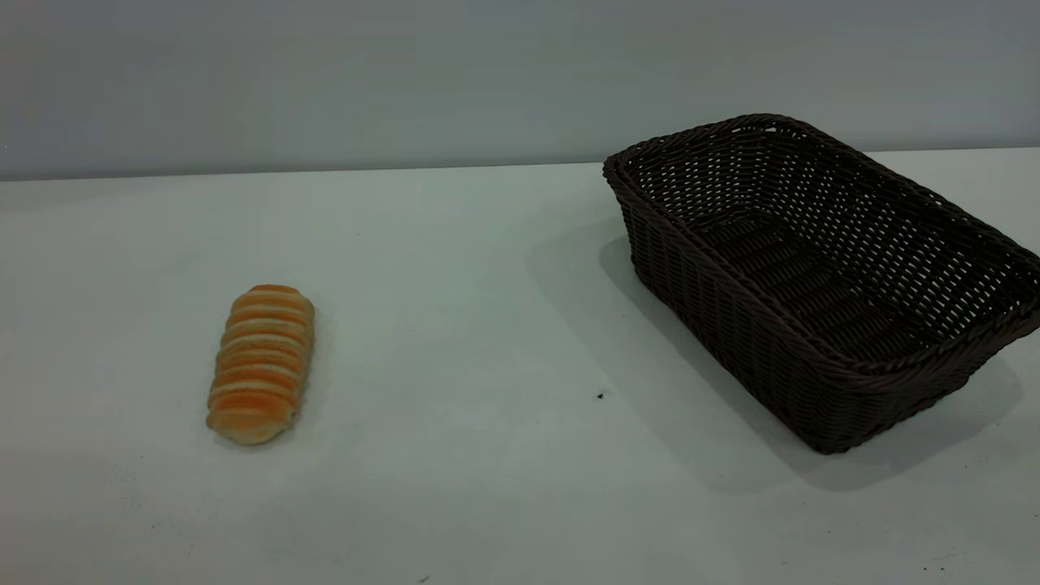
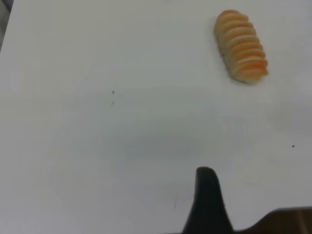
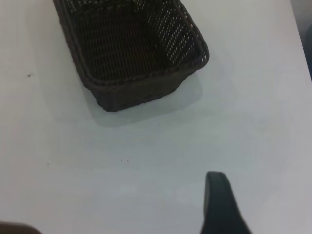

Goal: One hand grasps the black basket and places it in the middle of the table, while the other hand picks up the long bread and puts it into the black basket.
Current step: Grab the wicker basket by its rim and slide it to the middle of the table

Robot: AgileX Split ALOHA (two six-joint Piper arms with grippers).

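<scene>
Long bread (image 1: 261, 363): lying flat on the left half of the table (image 1: 487, 341), long axis running near-to-far, well apart from the basket. Black basket (image 1: 821, 276): sitting empty at the right, angled, not yet centred. Left gripper (image 2: 207, 204): hovering above bare tabletop, bread ahead and off to one side; finger spread impossible to tell. Right gripper (image 3: 219, 204): hanging short of the basket's end wall; spread likewise impossible to tell. Judging nearness: left arm for bread, right for basket.

Exterior low, facing the table (image 1: 487, 325), wrist cameras looking down, sharing its bread, its basket.
</scene>
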